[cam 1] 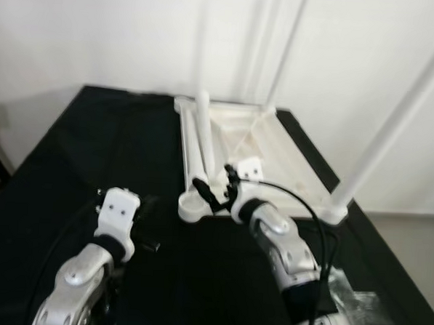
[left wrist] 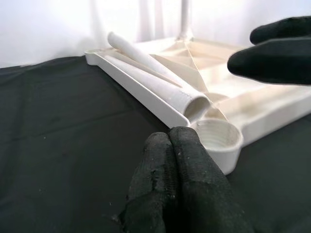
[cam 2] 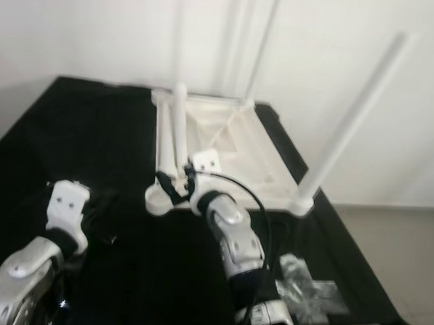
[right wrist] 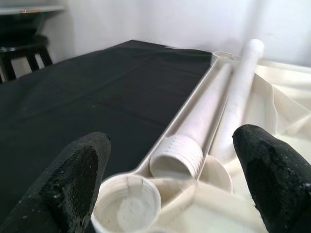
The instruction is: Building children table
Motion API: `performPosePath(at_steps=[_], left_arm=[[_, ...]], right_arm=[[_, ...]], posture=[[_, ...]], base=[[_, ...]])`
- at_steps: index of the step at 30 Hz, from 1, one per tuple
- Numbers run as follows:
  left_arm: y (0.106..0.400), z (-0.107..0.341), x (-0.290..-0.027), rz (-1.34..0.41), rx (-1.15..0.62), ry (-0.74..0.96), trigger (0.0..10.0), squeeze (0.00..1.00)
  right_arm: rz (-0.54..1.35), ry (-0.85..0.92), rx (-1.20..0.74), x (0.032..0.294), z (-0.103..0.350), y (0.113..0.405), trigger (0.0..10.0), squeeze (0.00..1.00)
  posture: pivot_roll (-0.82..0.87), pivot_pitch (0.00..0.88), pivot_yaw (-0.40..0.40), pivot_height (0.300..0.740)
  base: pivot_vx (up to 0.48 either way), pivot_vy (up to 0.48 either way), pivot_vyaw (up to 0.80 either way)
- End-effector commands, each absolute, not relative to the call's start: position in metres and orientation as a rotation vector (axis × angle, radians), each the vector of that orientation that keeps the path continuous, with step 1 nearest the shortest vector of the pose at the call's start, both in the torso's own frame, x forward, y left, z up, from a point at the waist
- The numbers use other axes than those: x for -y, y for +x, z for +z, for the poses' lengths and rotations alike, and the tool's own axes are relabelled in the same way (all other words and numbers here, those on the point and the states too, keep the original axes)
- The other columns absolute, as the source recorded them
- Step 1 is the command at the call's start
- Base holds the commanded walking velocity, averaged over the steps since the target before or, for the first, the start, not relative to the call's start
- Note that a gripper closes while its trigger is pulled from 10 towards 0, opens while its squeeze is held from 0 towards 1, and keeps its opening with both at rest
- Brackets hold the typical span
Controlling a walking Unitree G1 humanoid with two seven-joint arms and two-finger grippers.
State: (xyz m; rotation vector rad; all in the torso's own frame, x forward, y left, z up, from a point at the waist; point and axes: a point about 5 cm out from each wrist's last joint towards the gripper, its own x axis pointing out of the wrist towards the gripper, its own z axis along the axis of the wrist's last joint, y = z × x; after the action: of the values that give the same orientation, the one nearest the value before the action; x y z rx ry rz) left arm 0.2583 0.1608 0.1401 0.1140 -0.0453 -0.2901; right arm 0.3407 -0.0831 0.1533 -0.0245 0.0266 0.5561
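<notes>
Black table (cam 1: 79, 148): right gripper (right wrist: 170, 174) seemingly straddles loose leg (right wrist: 194, 131).

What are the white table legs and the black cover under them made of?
The loose table legs look like moulded plastic: matte white hollow tubes, one with a threaded end. The upturned tabletop seems the same ribbed plastic. The black cover looks like matte cloth, though its weave is blurred.

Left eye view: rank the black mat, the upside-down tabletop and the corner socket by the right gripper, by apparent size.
1. Black mat, largest.
2. Tabletop.
3. Corner socket, smallest, just in front of the open right gripper.
None look close enough in size to be unsure.
</notes>
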Motion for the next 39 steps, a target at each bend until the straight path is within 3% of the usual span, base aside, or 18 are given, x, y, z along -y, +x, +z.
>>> performPosePath(at_steps=[1, 14, 19, 22, 23, 29, 36, 39], left_arm=[[0.259, 0.143, -0.154, -0.318, 0.059, 0.12, 10.0, 0.0], [0.261, 0.148, -0.152, -0.347, 0.079, 0.254, 10.0, 0.0], [0.279, 0.167, -0.163, -0.29, 0.12, 0.607, 10.0, 0.0], [0.288, 0.175, -0.166, -0.278, 0.127, 0.671, 10.0, 0.0], [0.292, 0.177, -0.166, -0.295, 0.131, 0.728, 10.0, 1.0], [0.311, 0.185, -0.165, -0.336, 0.137, 0.888, 10.0, 1.0], [0.326, 0.182, -0.161, -0.411, 0.105, 1.055, 10.0, 1.0], [0.334, 0.177, -0.162, -0.441, 0.05, 1.112, 10.0, 1.0]], right_arm=[[0.528, -0.022, -0.038, 0.093, 0.15, 0.342, 10.0, 0.0], [0.523, -0.026, -0.054, 0.093, 0.149, 0.343, 10.0, 0.0], [0.666, -0.146, -0.161, 0.09, 0.136, 0.329, 10.0, 0.0], [0.705, -0.173, -0.172, 0.089, 0.134, 0.322, 10.0, 0.0], [0.713, -0.186, -0.18, 0.089, 0.133, 0.32, 10.0, 0.0], [0.73, -0.22, -0.184, 0.088, 0.132, 0.315, 10.0, 0.0], [0.881, -0.253, -0.195, 0.078, 0.133, 0.302, 10.0, 0.0], [0.877, -0.121, -0.205, 0.086, 0.135, 0.3, 10.0, 0.0]], posture=[[0.02, 0.0, -0.061, 0.74], [0.02, 0.0, -0.059, 0.74], [0.01, 0.0, -0.056, 0.74], [0.01, 0.0, -0.053, 0.74], [0.0, 0.0, -0.049, 0.74], [-0.01, 0.0, -0.04, 0.74], [-0.02, 0.0, -0.033, 0.74], [-0.02, 0.0, -0.033, 0.74]], base=[[0.0, 0.0, -0.8], [0.0, 0.0, -0.8], [0.0, 0.0, -0.22], [0.0, 0.0, 0.0], [0.0, 0.0, 0.0], [0.0, 0.0, 0.0], [0.0, 0.0, 0.0], [0.0, 0.0, 0.0]])
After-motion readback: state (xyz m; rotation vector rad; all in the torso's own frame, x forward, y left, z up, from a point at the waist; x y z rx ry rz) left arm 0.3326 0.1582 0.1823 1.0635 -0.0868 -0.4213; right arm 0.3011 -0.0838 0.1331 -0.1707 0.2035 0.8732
